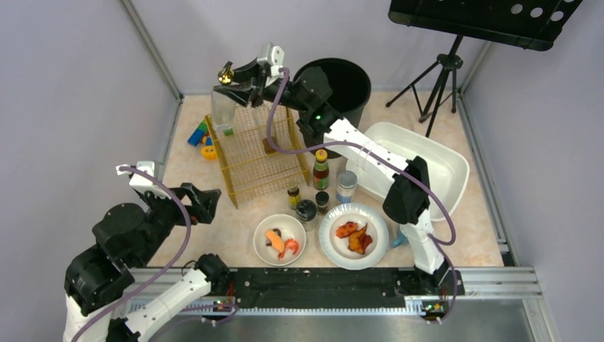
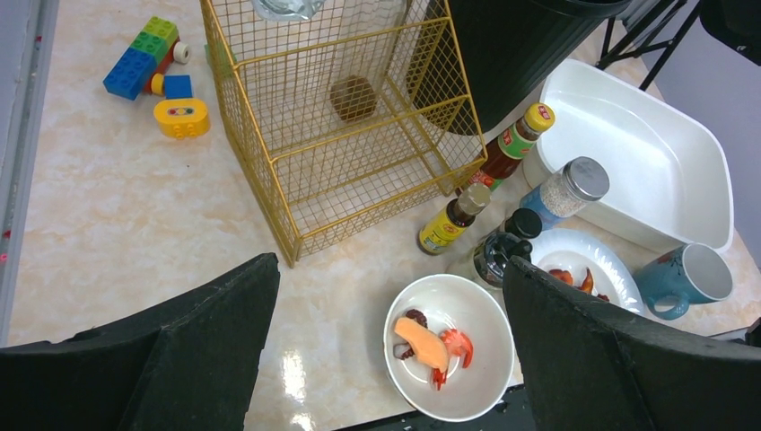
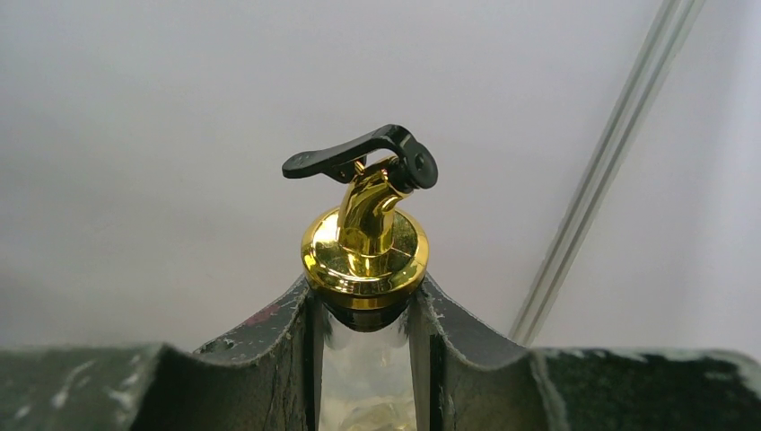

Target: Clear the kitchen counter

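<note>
Hanging in the upper left of the overhead view, the oil bottle (image 1: 222,107) is clamped at its neck by the right pincer (image 1: 238,78). The right wrist view shows both black fingers (image 3: 260,359) pressed to the glass just under the gold pourer cap (image 3: 363,247). The bottle's long axis stands upright, with the cap on top and the clear body hanging below the grip, so it is off the bench (image 1: 238,231) altogether.

What the coming move seems to turn on is what lies straight beneath it. The yellow wire rack (image 1: 263,153) sits just below and to the lower right of the bottle in the overhead frame. The black bin (image 1: 349,85) is to the right at the same height in the frame, and the white tub (image 1: 427,164) is further right and lower. Seen from above, the bottle's base appears to sit over the rack's far left corner. I cannot tell whether it is inside the wire edge or just beyond it.

The left pincer (image 1: 203,203) waits at the lower left with its fingers spread wide and nothing between them. Its own camera looks down on the bench, which holds toy bricks (image 2: 148,58), sauce bottles (image 2: 502,157) and a bowl of food (image 2: 449,359). The right arm alone is placed to act on the bottle, while the left is nearer the bricks and the bowl.
</note>
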`<control>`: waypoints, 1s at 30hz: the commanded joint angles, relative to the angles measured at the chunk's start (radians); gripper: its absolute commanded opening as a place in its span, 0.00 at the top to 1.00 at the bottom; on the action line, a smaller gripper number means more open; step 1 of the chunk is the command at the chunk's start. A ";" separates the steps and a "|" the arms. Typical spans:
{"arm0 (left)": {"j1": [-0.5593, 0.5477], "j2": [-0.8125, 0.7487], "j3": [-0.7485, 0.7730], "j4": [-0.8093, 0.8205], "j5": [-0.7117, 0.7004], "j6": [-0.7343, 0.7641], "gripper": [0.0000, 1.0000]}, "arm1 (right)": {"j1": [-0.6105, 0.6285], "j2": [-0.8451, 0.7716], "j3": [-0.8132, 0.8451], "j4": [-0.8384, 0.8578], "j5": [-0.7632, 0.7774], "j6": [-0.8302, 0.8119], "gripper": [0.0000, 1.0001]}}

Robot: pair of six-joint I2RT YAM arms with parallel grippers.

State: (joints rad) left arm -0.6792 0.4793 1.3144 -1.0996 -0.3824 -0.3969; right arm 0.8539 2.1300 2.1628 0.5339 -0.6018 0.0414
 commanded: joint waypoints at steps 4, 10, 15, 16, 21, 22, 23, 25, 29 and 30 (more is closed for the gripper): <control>0.001 -0.015 0.001 0.050 -0.011 0.013 0.01 | -0.029 0.015 0.107 0.045 -0.027 -0.035 1.00; 0.000 -0.011 0.001 0.052 -0.009 0.015 0.01 | -0.045 0.036 0.118 0.026 -0.037 -0.035 1.00; 0.001 -0.011 -0.007 0.051 -0.022 0.021 0.01 | -0.054 0.060 0.152 -0.023 -0.051 -0.080 1.00; 0.001 -0.010 -0.010 0.051 -0.025 0.021 0.01 | -0.055 0.069 0.168 -0.032 -0.054 -0.081 1.00; 0.001 -0.009 -0.015 0.058 -0.021 0.020 0.01 | -0.060 0.124 0.248 -0.078 -0.068 -0.078 1.00; 0.001 -0.009 -0.015 0.057 -0.020 0.020 0.01 | -0.061 0.132 0.252 -0.078 -0.069 -0.076 1.00; 0.001 -0.009 -0.015 0.059 -0.020 0.020 0.01 | -0.061 0.137 0.254 -0.075 -0.071 -0.074 1.00; 0.001 -0.009 -0.016 0.061 -0.021 0.018 0.01 | -0.060 0.148 0.255 -0.070 -0.071 -0.067 1.00; 0.001 -0.008 -0.025 0.060 -0.027 0.018 0.01 | -0.061 0.169 0.248 -0.068 -0.068 -0.067 1.00; 0.000 -0.009 -0.028 0.060 -0.029 0.019 0.01 | -0.061 0.175 0.249 -0.064 -0.064 -0.067 1.00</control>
State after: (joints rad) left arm -0.6792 0.4709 1.2991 -1.0966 -0.3912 -0.3901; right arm 0.8055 2.3085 2.3325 0.3500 -0.6613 -0.0086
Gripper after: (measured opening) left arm 0.990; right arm 0.318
